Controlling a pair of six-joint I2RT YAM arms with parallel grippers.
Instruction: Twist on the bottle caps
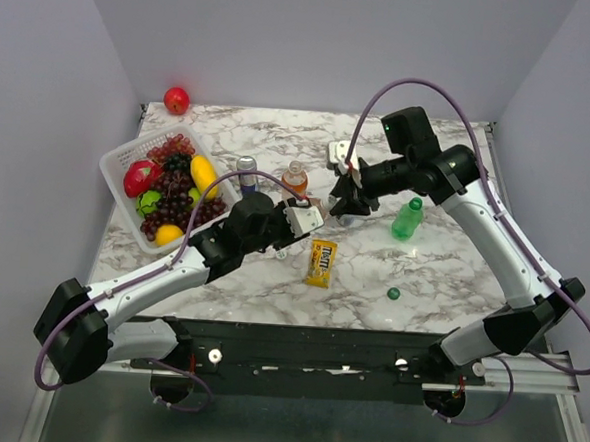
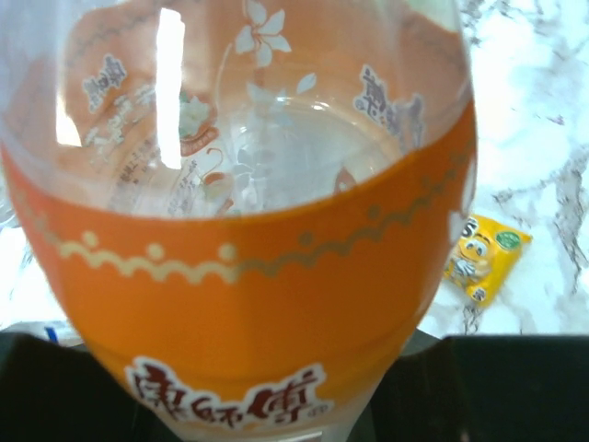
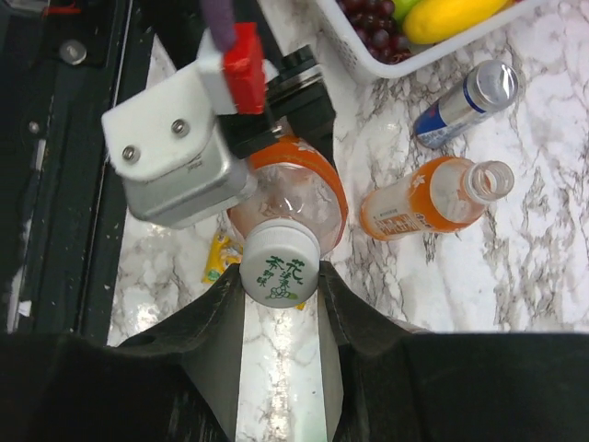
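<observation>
— Item one?
— Left gripper [image 1: 310, 220]: jaws clamped on the body of an orange bottle [image 2: 276, 304]. Its wrist view is almost filled by the orange label and the clear shoulder above it.
— Item two?
— Right gripper [image 1: 348, 200]: meets that bottle head-on. One finger presses each side of a white cap [image 3: 279, 264], so its jaws are closed on the cap. The cap sits at the bottle's neck; how far it is threaded on I cannot tell.
— Where is that pair?
— Mid-table, between the two arms, just behind the yellow candy packet [image 1: 320, 263].
— Other bottles?
— Second orange bottle [image 1: 296, 179]: upright, neck open, just left of the grippers, beside a blue and silver can [image 1: 246, 171]. Green bottle [image 1: 407, 220]: upright, right of the right gripper and apart from it. Whether it wears a cap is too small to tell.
— Loose caps?
— Dark green cap [image 1: 393, 293]: alone on the marble table [image 1: 452, 281], nearer the arm bases than the green bottle.
— Sundries?
— White basket [image 1: 119, 155] of grapes and mixed fruit at far left; a red fruit [image 1: 176, 100] behind it at the back edge.
</observation>
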